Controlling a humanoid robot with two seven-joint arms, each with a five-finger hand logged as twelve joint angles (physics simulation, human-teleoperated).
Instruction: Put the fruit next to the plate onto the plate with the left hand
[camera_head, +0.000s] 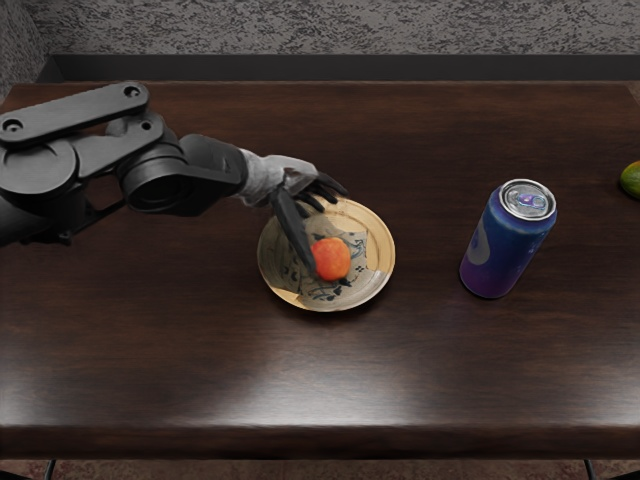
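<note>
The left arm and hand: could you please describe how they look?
The left arm is matte dark grey, built of a flat bar link with two round holes and thick cylindrical joints. A light grey cuff rings the wrist. The left hand is black, with slim, jointed fingers.

I record a dark brown wooden table (200, 380) before me, its polished top showing soft glare toward the near edge. Beyond its far edge a black strip (350, 67) runs under a grey speckled wall (350, 25). On my right an upright drink can (507, 240) stands on the table, blue-purple with a pale marking on its side and a silver lid with a pull tab, and farther right and back, well apart from it, a green fruit (631, 179) lies at the frame's edge, only partly in view, kind undetermined.
</note>
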